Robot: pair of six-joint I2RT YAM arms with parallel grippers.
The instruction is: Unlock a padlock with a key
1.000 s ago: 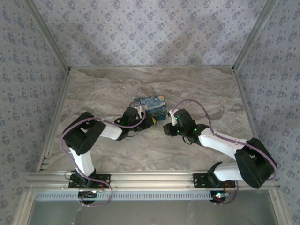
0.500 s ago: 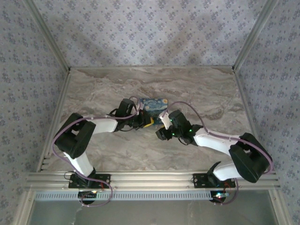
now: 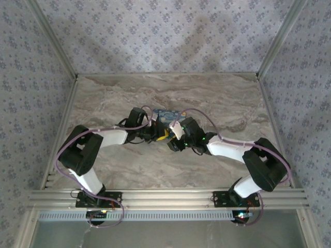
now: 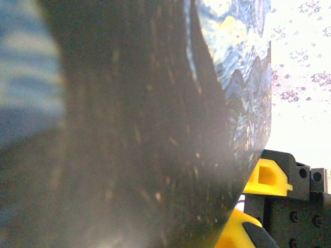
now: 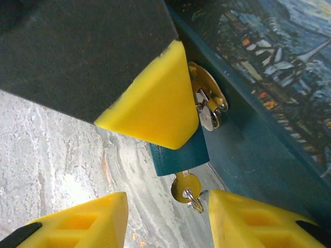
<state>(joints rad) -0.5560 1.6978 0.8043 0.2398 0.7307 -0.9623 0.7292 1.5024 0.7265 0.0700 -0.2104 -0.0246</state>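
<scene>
On the painted box's (image 5: 289,67) near face, the key (image 5: 185,187) sat in the teal padlock (image 5: 178,155). The open right tool (image 5: 165,219), just short of it, should pinch its head squarely before twisting. What the left tool (image 3: 158,133) gripped, I could not tell.

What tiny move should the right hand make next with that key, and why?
Probably ease the right hand forward and close on the key. It already sits in the bottom of the teal padlock, its head just ahead of the hand's open fingers, so gripping comes before turning.
</scene>
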